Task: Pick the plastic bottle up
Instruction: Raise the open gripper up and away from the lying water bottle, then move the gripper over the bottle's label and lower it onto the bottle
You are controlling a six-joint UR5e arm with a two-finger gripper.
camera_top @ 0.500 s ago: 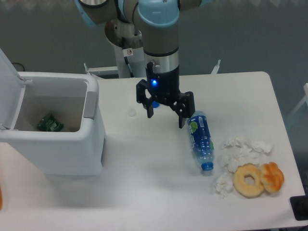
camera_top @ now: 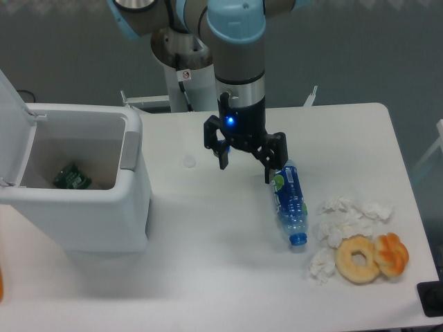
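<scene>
The plastic bottle [camera_top: 290, 203] lies on its side on the white worktop [camera_top: 228, 277], right of centre, its blue neck end pointing toward the near edge and its base toward the gripper. Its blue label carries a round green-and-white mark near the base end; the print is too small to read. The gripper [camera_top: 246, 164] hangs to the left of the bottle's base, its two black fingers spread wide with nothing between them; the right finger [camera_top: 271, 164] looks just beside the base end, and whether it touches cannot be told. A blue light glows on the wrist above the fingers. To the right of the bottle, crumpled white tissue [camera_top: 346, 218] lies close to its neck end, with a doughnut [camera_top: 358, 259] and a small orange pastry [camera_top: 392, 253] beyond it, toward the near right corner. To the left of the bottle the worktop runs bare as far as the white bin [camera_top: 83, 207], which stands at the left edge with its lid [camera_top: 10, 131] up and a green packet [camera_top: 72, 177] at the bottom. A small pale round mark [camera_top: 189, 162] sits on the worktop between the bin and the gripper. On the robot's base column [camera_top: 181, 90], behind the arm, a small red-and-white warning sticker [camera_top: 185, 75] shows, too small to read.
</scene>
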